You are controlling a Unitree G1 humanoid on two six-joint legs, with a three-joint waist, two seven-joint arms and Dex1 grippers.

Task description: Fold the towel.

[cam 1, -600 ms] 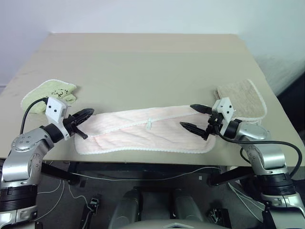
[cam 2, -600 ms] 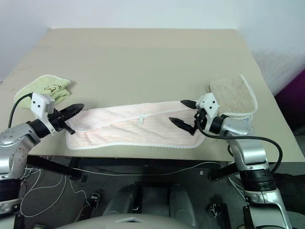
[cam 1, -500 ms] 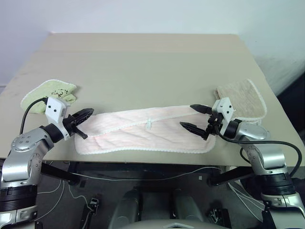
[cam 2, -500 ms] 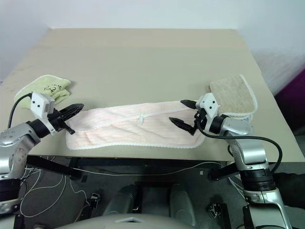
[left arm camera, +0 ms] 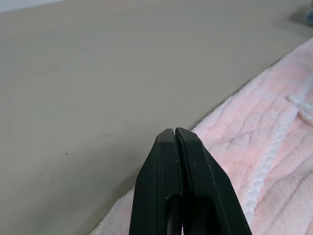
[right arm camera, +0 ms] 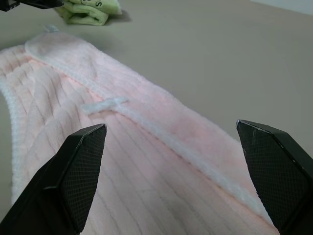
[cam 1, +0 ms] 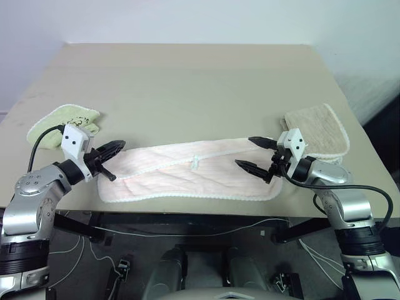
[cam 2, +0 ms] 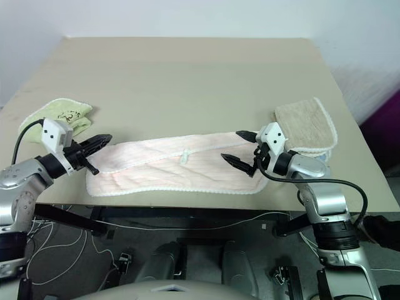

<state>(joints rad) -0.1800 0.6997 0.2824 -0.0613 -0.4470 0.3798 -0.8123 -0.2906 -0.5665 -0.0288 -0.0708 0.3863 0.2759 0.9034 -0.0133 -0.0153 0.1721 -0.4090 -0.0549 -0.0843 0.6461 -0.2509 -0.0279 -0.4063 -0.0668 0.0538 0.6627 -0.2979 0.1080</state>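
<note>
The pale pink terry towel with white stitched edging (cam 1: 190, 175) lies flat as a long, already doubled strip near the front edge of the tan rectangular tabletop (cam 1: 187, 81). Its long axis runs across the robot from left to right, the right end slightly farther from the front edge. A small white tag (cam 1: 196, 164) sits about midway along the strip.

The left gripper (cam 1: 112, 149) is at the towel's left end, its two black fingers pressed together and pinching nothing. In the left wrist view the closed tips hang over bare table just beside the towel's far-left corner; they do not touch the cloth.

The right gripper (cam 1: 257, 155) is over the towel's right end, its fingers spread wide, one toward the far hem and one toward the middle of the strip, with no cloth between them.

Each arm is thus nearest to its own end of the towel, and the likely next fold would carry one end along the long axis toward the other.

A light green folded cloth (cam 1: 62, 120) lies beyond the towel's left end, and a beige folded cloth (cam 1: 317, 131) lies just past its right end.
</note>
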